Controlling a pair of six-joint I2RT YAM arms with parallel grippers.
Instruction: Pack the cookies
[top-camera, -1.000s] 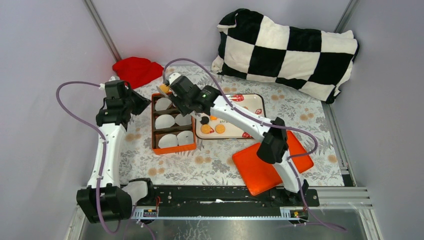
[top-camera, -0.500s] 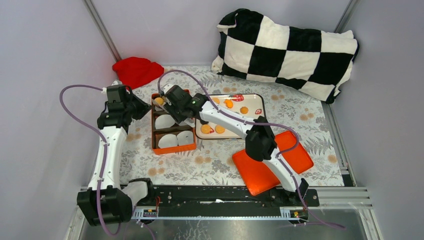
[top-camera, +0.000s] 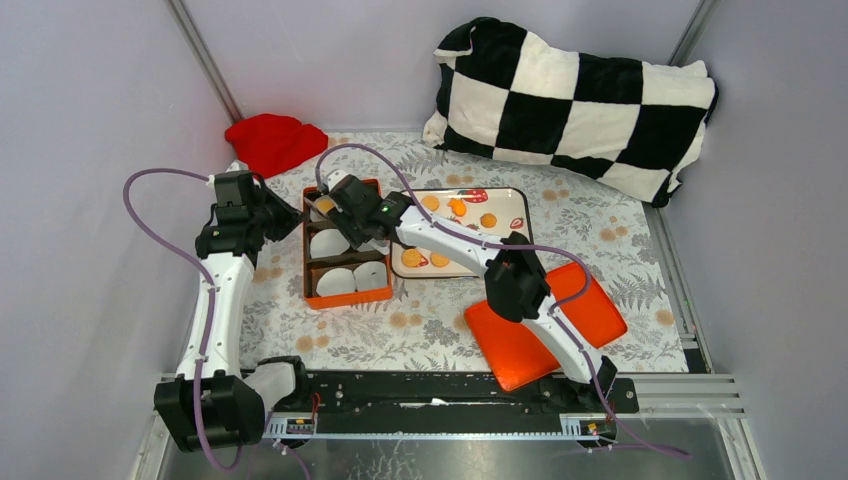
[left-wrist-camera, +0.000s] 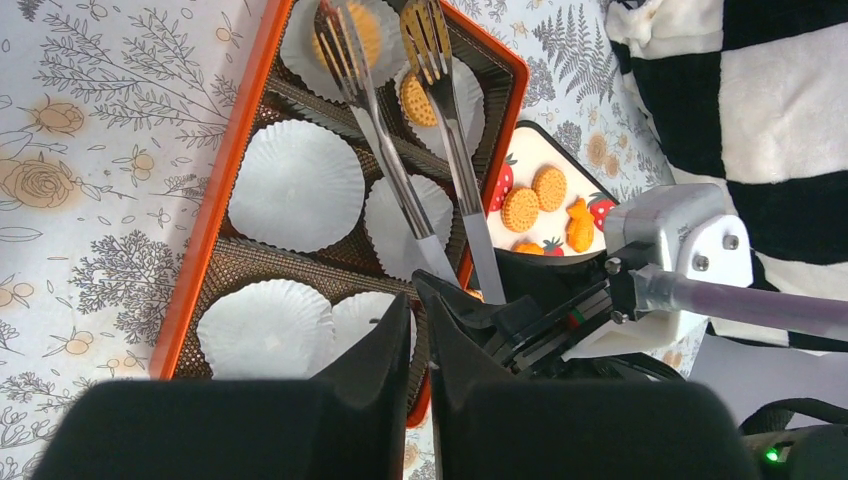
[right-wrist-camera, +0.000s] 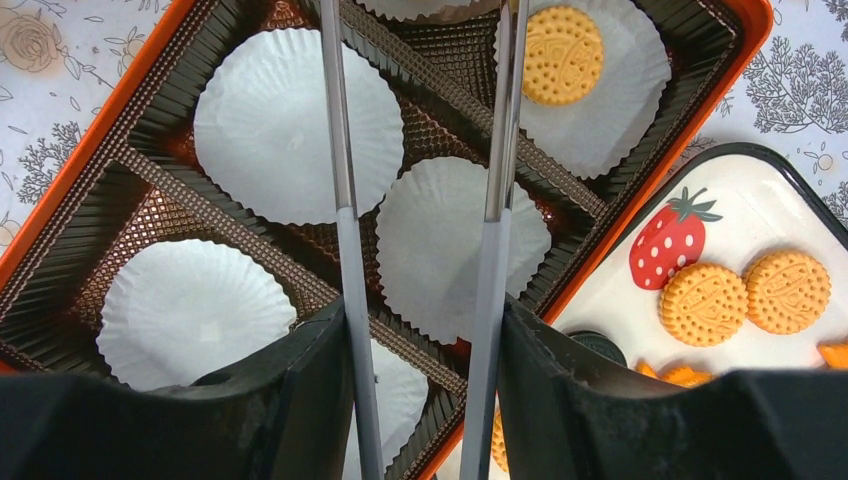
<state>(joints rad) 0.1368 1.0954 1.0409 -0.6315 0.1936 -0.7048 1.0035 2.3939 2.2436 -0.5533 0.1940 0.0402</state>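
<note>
Right hand (left-wrist-camera: 383, 40) wide, holding tongs, over box (top-camera: 345, 298) far end. Two cookies (right-wrist-camera: 563, 55) sit in liners there, rest on plate (right-wrist-camera: 760, 215) beside box. Left hand (left-wrist-camera: 420, 330) narrow, empty. Cookies look light, brittle: pinch edges gently.

black cookie (right-wrist-camera: 598, 345) half hidden behind the right jaws, orange box (right-wrist-camera: 92, 140) cropped by frame edges
</note>
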